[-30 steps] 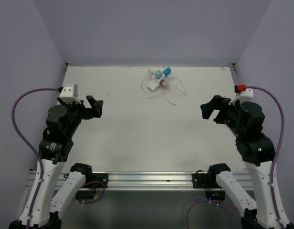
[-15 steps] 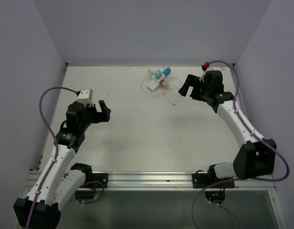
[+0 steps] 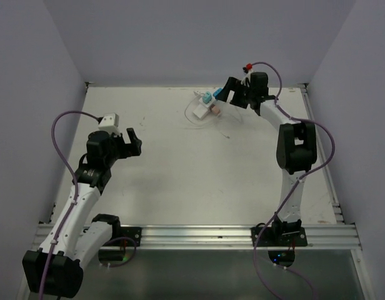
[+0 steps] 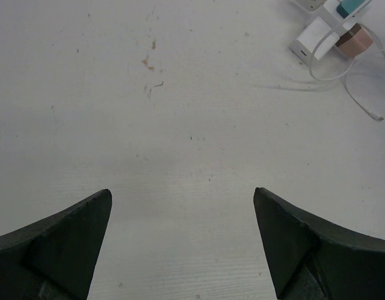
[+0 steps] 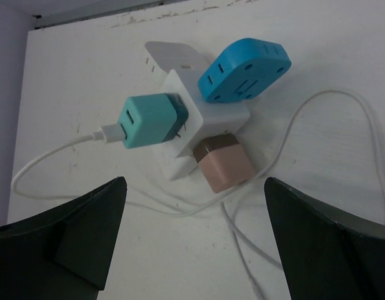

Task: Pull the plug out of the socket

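My table point(image 3: 180, 181) is white, scuffed with small brown stains point(image 4: 147, 61). Lilac walls point(image 3: 180, 37) close it on three sides; a metal rail point(image 3: 199, 234) runs along its near edge.

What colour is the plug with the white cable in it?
The plug is teal; the right wrist view shows it best.

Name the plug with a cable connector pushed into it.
The teal plug: a white USB connector enters its end; blue plug and brown plug show none.

Matt plastic plug point(image 5: 149, 119), scuffed table point(image 4: 180, 156)
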Controlling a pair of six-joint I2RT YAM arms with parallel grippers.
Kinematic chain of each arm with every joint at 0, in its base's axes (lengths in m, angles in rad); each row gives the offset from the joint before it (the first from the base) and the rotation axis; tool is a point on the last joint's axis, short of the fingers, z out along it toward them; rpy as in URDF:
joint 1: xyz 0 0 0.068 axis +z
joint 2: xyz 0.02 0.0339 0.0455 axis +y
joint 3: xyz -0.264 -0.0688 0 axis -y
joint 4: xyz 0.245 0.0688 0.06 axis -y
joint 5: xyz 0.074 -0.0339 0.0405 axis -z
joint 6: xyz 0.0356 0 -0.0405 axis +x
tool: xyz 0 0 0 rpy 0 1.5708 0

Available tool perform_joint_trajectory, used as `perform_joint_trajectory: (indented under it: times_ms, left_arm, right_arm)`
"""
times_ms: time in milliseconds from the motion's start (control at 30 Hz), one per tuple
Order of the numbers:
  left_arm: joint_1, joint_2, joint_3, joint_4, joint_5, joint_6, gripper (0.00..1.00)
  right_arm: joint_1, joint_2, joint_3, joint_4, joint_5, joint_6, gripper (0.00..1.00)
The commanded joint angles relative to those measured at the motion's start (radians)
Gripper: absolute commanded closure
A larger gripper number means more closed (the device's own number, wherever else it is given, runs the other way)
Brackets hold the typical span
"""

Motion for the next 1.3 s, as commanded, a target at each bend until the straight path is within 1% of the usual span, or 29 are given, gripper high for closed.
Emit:
perform_joint_trajectory:
  times_ms: [0, 133, 233, 333, 433, 467, 567, 733, 933, 1033, 1167, 1267]
  left_arm:
    - [0.02, 0.019, 0.013, 0.056, 0.018, 0.007, 0.0]
    - [0.023, 0.034, 0.018, 0.053, 0.022, 0.005, 0.01]
    - [0.024, 0.04, 0.018, 0.053, 0.024, 0.004, 0.01]
    - [0.027, 0.048, 0.018, 0.052, 0.027, 0.002, 0.0]
    - [0.032, 0.054, 0.021, 0.05, 0.027, -0.001, 0.0]
    - [0.031, 0.054, 0.019, 0.05, 0.025, -0.003, 0.0]
    - [0.035, 0.056, 0.021, 0.05, 0.027, -0.004, 0.0]
    - [0.035, 0.056, 0.021, 0.047, 0.028, -0.007, 0.0]
    - [0.037, 0.054, 0.019, 0.046, 0.028, -0.009, 0.0]
    - [0.037, 0.054, 0.019, 0.047, 0.03, -0.009, 0.0]
    - [0.038, 0.054, 0.021, 0.047, 0.028, -0.009, 0.0]
    - [0.038, 0.054, 0.019, 0.046, 0.03, -0.01, 0.01]
  right_arm:
    - [-0.026, 0.087, 0.094, 0.147, -0.111, 0.08, 0.05]
    - [-0.028, 0.171, 0.167, 0.144, -0.136, 0.077, 0.05]
    - [-0.028, 0.224, 0.216, 0.14, -0.165, 0.068, 0.07]
    - [-0.028, 0.264, 0.233, 0.137, -0.189, 0.067, 0.08]
    - [-0.028, 0.288, 0.233, 0.143, -0.225, 0.077, 0.11]
    - [-0.028, 0.29, 0.217, 0.166, -0.24, 0.085, 0.14]
    - [-0.026, 0.27, 0.149, 0.234, -0.275, 0.122, 0.17]
    - [-0.002, 0.215, 0.054, 0.271, -0.303, 0.146, 0.18]
    - [0.035, 0.15, -0.076, 0.399, -0.306, 0.218, 0.18]
    - [0.055, 0.129, -0.11, 0.46, -0.311, 0.252, 0.19]
    - [0.064, 0.092, -0.139, 0.462, -0.297, 0.251, 0.19]
    - [0.058, 0.049, -0.17, 0.419, -0.208, 0.209, 0.18]
